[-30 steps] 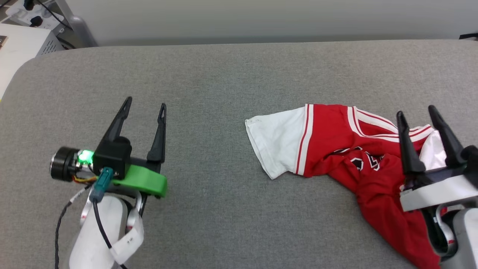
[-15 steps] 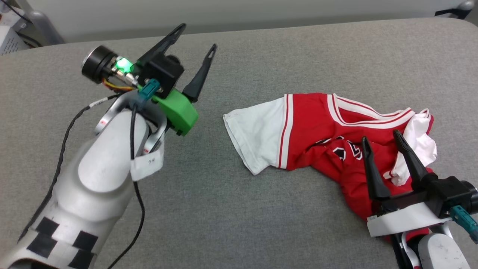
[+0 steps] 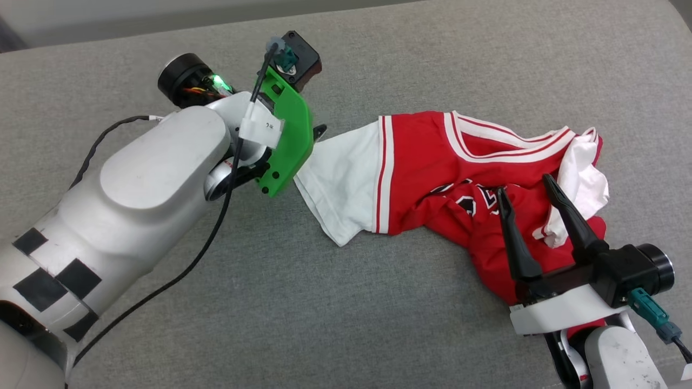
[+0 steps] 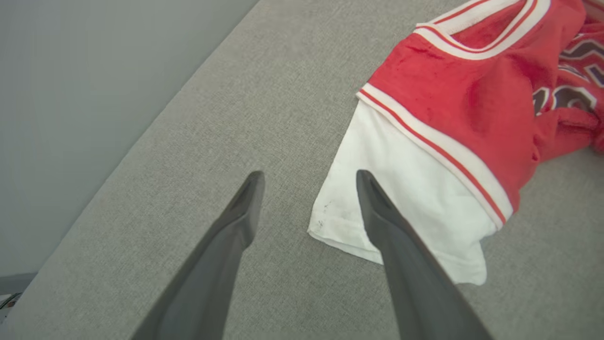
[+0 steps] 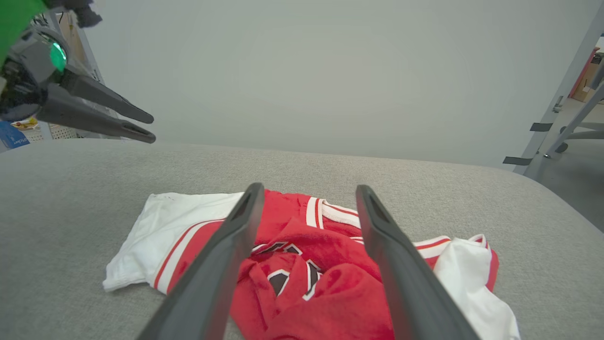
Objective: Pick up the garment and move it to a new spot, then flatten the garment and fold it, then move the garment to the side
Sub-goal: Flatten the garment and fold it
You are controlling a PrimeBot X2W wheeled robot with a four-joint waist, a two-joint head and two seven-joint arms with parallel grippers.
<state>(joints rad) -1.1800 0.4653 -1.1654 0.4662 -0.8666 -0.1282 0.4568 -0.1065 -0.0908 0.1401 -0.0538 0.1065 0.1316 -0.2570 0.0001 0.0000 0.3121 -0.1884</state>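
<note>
Head view: left end effector, spread, swung across to white sleeve of crumpled red jersey T-shirt; right end effector spread above it. Pickup likely next.

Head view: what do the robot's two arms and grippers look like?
The left forearm is pale, with black square patches, a black cable and a green bracket. The right gripper sits on a white bracket with a teal plug. Both it and the left gripper have long dark tapered fingers.
</note>
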